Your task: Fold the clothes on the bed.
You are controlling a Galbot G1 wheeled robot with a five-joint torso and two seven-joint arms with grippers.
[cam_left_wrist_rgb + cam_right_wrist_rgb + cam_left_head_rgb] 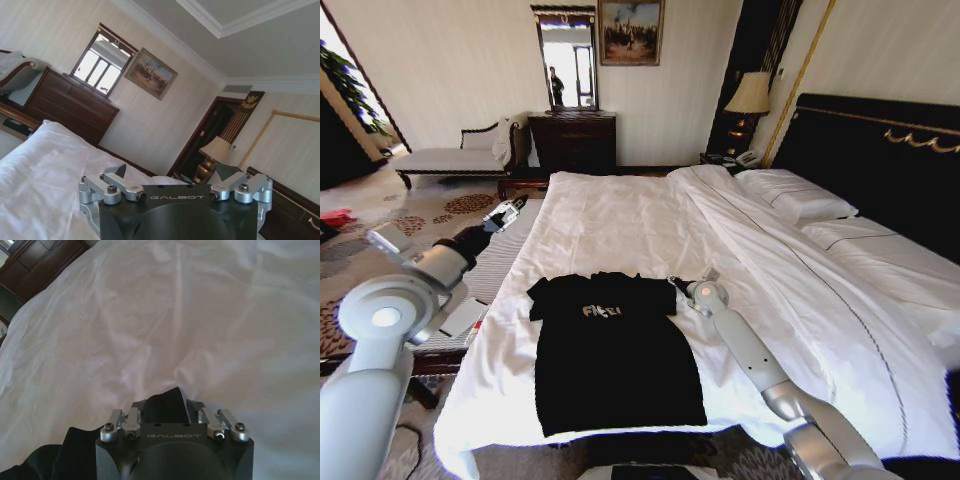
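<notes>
The black T-shirt point(613, 355) lies flat, chest lettering up, on the bed point(620, 215) near its foot edge. The right gripper point(678, 286) sits at the shirt's right sleeve, its fingers closing around a flap of black fabric point(165, 407), while the left gripper point(510, 211) hangs released in the air, well off the shirt's left side beyond the mattress edge. To fold cleanly, the sleeve is probably best carried low across the shirt toward its midline, keeping the hold firm so the flap lands flat without dragging the body askew.

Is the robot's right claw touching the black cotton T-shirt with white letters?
Touching. In the right wrist view, black fabric of the black cotton T-shirt sits between the fingers of the right gripper; the head view places that gripper at the shirt's sleeve.
</notes>
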